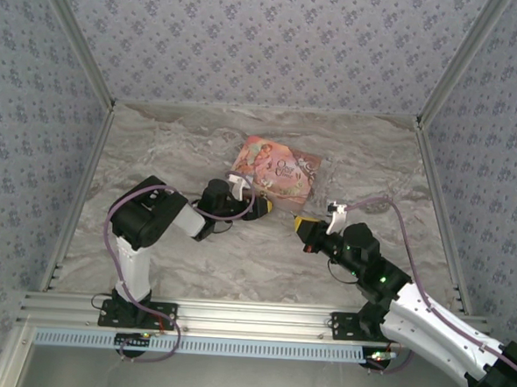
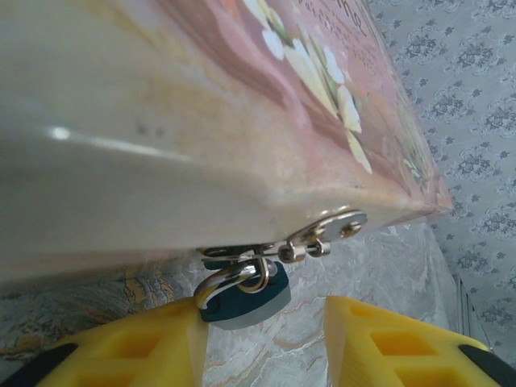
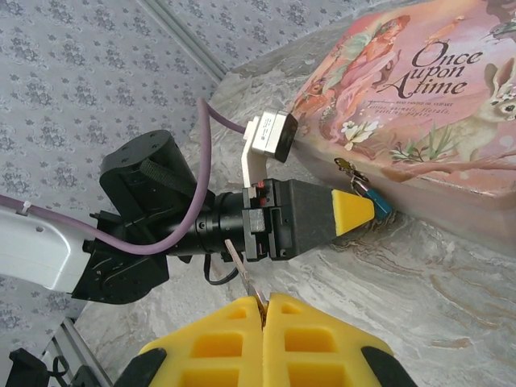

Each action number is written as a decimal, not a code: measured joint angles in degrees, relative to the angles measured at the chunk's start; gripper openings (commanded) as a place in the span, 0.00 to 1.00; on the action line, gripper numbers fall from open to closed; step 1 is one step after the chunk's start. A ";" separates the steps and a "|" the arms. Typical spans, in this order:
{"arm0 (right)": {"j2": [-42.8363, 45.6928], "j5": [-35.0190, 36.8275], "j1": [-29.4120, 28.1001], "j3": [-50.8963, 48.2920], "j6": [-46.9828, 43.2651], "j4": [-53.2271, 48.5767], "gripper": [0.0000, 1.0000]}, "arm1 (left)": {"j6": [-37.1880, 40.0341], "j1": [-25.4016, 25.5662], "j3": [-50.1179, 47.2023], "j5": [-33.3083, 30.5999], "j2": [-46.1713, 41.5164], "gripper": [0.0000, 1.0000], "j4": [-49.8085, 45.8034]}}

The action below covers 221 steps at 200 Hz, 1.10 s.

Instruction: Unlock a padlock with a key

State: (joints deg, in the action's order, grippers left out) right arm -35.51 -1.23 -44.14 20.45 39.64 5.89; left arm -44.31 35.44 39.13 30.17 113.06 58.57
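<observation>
The tiny blue padlock (image 2: pixel 246 300) hangs by its silvery shackle (image 2: pixel 219 282) from the metal hasp (image 2: pixel 334 227) on the front of the pink illustrated box (image 2: pixel 242 105). My left gripper (image 2: pixel 266 343) is open just below it. The padlock sits between its yellow fingers (image 2: pixel 145 347), against the left one. In the right wrist view the padlock (image 3: pixel 379 202) shows beside the left gripper's yellow tip (image 3: pixel 352 211). My right gripper (image 3: pixel 263 305) is shut on a thin silvery key (image 3: pixel 242 264), which sticks out toward the left arm, well short of the padlock.
The pink box (image 1: pixel 276 168) lies on the marble tabletop (image 1: pixel 237 262) at mid-back, with both grippers (image 1: pixel 264 210) (image 1: pixel 305 225) close together in front of it. Patterned walls and aluminium rails (image 1: pixel 72 226) enclose the table on three sides.
</observation>
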 measured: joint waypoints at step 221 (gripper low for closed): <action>-3.02 -0.04 0.02 -0.72 0.44 1.68 0.00 | -2.78 0.31 -0.20 -1.29 0.00 0.07 1.33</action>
State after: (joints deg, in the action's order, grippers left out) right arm -38.52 -1.28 -44.12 19.73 40.07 7.57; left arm -47.09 35.75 38.94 28.88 113.06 59.90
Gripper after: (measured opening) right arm 0.057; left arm 0.080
